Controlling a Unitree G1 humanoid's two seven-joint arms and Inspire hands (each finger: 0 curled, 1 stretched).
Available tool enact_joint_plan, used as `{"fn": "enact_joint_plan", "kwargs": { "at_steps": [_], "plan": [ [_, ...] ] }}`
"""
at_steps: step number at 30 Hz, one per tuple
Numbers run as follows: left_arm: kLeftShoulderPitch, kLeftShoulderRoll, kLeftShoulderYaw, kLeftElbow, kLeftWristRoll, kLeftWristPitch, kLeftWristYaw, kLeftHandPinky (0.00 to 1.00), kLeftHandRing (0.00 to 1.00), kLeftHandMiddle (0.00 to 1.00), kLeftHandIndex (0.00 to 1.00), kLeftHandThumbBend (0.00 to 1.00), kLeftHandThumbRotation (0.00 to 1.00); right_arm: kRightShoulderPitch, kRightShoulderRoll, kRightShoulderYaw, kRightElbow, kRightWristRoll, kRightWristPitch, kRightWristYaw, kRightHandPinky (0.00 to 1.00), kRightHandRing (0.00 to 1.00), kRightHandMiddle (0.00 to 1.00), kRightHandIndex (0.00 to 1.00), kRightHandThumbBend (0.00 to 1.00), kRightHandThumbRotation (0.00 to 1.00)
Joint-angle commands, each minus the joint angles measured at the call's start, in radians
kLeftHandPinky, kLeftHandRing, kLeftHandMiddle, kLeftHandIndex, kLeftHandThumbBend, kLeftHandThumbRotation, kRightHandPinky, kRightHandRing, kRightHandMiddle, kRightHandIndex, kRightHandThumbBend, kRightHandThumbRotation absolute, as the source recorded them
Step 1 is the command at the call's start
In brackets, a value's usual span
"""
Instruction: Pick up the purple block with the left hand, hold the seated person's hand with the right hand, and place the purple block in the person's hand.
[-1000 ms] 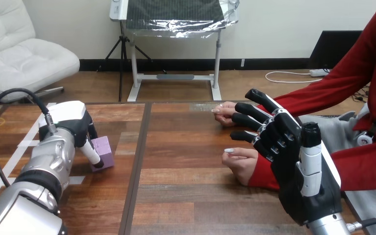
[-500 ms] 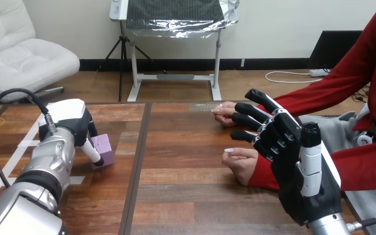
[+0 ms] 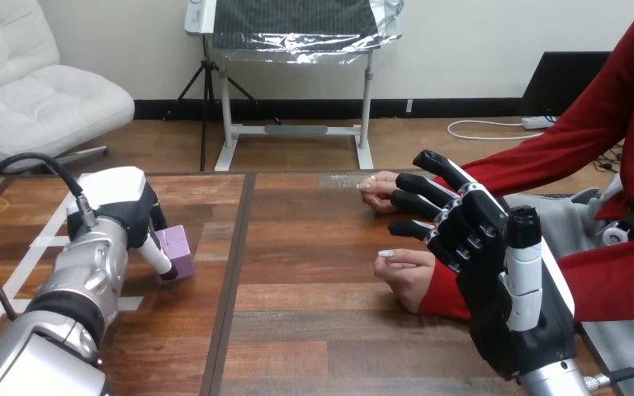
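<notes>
Left hand (image 3: 120, 206) is clamped on the block (image 3: 180, 244): one finger lies across its front face and the rest of the hand covers its left side. Versus 1.0 s ago, the block has edged slightly up and right in the view and is tilted more; can't tell if it's off the table (image 3: 314, 330). Right hand (image 3: 495, 280) hasn't moved: fingers apart and mostly straight, holding nothing. It overlaps the wrist of the person's near hand (image 3: 404, 276) in the view; contact can't be told. That hand is loosely curled on the table, and the person's far hand (image 3: 380, 191) is beyond it, both unchanged.
</notes>
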Motion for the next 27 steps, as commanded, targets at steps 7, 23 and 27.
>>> {"fn": "enact_joint_plan", "kwargs": {
  "at_steps": [7,23,27],
  "plan": [
    [-0.037,-0.003,0.031,-0.058,-0.027,-0.032,0.055,0.58,0.53,0.54,0.50,0.75,0.00,-0.070,-0.014,-0.012,0.011,0.001,-0.015,0.002,0.72,0.82,0.82,0.86,0.81,0.94],
    [-0.004,0.013,0.099,-0.143,-0.082,-0.116,0.115,0.53,0.49,0.49,0.48,0.75,0.00,-0.109,-0.017,-0.038,0.119,-0.131,-0.109,-0.076,0.77,0.82,0.81,0.85,0.85,0.91],
    [0.014,0.017,0.119,-0.179,-0.101,-0.139,0.137,0.49,0.47,0.47,0.48,0.76,0.00,-0.121,-0.017,-0.044,0.147,-0.143,-0.131,-0.085,0.78,0.83,0.81,0.85,0.84,0.90]
  ]
}}
